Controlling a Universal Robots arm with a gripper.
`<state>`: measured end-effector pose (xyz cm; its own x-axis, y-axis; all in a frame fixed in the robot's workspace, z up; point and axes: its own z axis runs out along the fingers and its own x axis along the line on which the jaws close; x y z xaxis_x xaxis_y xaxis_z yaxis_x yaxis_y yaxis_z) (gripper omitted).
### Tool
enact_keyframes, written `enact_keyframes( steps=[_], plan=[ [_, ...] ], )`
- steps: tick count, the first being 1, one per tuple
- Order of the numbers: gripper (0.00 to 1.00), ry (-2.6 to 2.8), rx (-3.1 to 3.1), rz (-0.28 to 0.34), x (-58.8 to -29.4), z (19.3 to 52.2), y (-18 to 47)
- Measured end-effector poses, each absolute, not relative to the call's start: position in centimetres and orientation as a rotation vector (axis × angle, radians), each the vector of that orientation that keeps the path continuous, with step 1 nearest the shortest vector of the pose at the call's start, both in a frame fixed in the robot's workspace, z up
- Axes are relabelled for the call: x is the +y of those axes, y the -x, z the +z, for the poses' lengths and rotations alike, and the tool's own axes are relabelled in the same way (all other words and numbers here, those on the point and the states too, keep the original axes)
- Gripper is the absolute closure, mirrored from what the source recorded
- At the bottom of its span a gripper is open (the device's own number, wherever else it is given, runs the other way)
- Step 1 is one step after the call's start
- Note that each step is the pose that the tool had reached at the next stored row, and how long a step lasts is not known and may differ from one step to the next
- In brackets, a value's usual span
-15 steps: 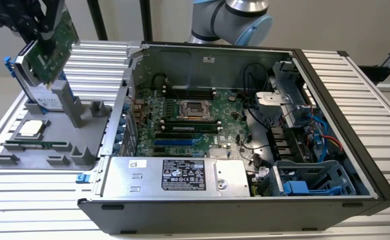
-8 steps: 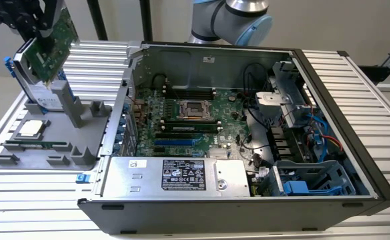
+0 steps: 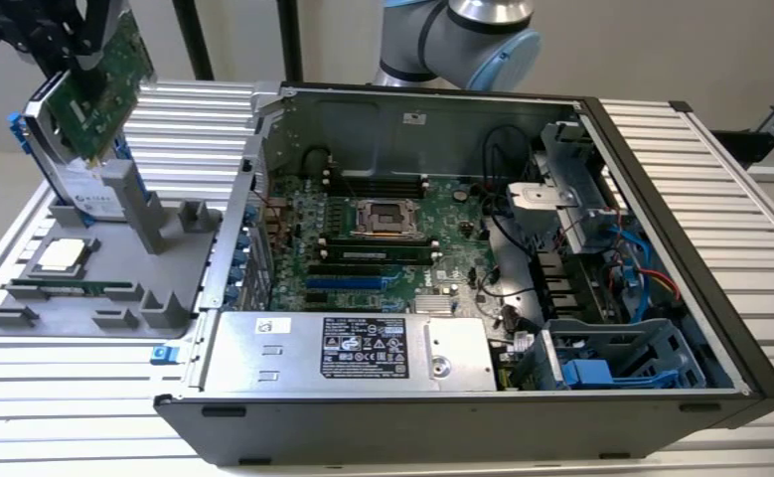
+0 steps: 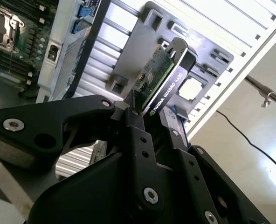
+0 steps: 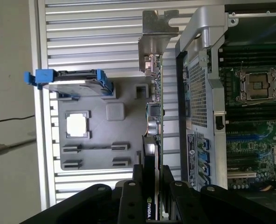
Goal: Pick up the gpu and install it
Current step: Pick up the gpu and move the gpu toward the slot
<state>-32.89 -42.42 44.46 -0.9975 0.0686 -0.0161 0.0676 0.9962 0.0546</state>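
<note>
Gripper point(image 5: 154, 176) clamps gpu point(image 5: 153, 116) aloft | tray point(image 5: 128, 135): hard drive point(image 5: 75, 86), processor point(image 5: 77, 125) | case point(image 5: 196, 93): motherboard point(image 5: 252, 121)

my claw point(image 4: 152, 114) is matte black all over: two flat, straight fingers point(image 4: 139, 140) drilled with small round holes, hinged on broad, angular link plates point(image 4: 44, 126) with rounded corners. silver round-headed screws point(image 4: 150, 195) sit at the pivots. in the exterior view my arm point(image 3: 426, 40) is smooth silver-grey tube with a fat rounded joint, capped in pale blue point(image 3: 517, 50)

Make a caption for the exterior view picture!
Gripper holds the gpu above the grey tray, beside the open computer case.
</note>
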Motion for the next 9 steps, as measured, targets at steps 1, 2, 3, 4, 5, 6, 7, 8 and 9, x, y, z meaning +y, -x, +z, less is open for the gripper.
enact_keyframes(
  steps=[1,2,3,4,5,6,7,8,9],
  plan=[
    [1.00,-0.106,3.121,0.084,-42.42,44.50,32.89],
    [1.00,-0.106,3.121,0.084,-42.42,44.55,32.89],
    [1.00,-0.106,3.121,0.084,-42.42,44.60,32.89],
    [1.00,-0.106,3.121,0.084,-42.42,44.65,32.89],
    [1.00,-0.106,3.121,0.084,-42.42,44.72,32.89],
    [1.00,-0.106,3.121,0.084,-42.42,44.81,32.89],
    [1.00,-0.106,3.121,0.084,-42.42,44.90,32.89],
    [1.00,-0.106,3.121,0.084,-42.42,44.98,32.89],
    [1.00,-0.106,3.121,0.084,-42.42,45.06,32.89]
  ],
)
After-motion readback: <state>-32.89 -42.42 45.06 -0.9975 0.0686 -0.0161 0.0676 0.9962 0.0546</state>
